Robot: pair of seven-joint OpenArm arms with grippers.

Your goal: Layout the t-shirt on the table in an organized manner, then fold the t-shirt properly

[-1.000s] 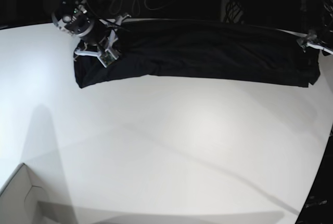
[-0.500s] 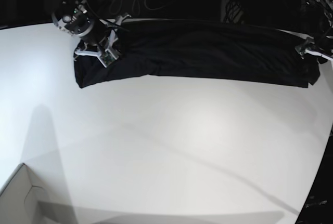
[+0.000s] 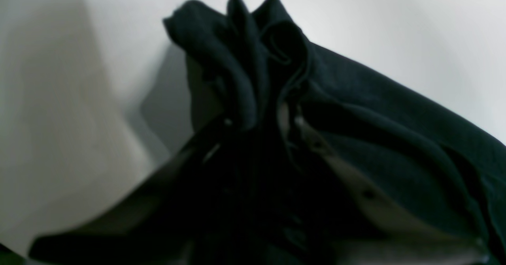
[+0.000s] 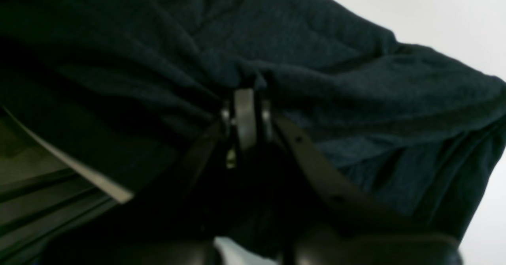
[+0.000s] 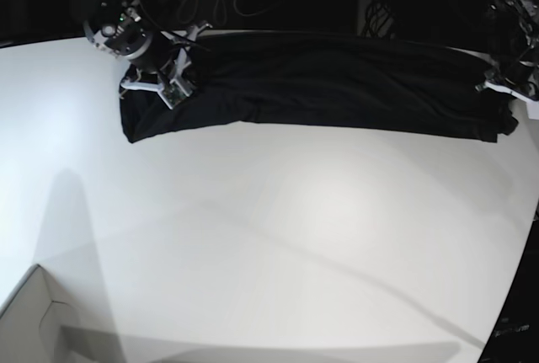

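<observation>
T-shirt stretches long, nine to three o'clock, across the table's twelve o'clock edge. Right gripper pinches its nine o'clock end; left gripper clamps bunched fabric opposite.

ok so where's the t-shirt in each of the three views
Base: the t-shirt lies as a long dark band across the far side of the table.
Left wrist: a bunched end fills the centre and right, pinched by the left gripper.
Right wrist: it fills most of the frame, pinched by the right gripper.
Shared landmark: the white table.
</observation>
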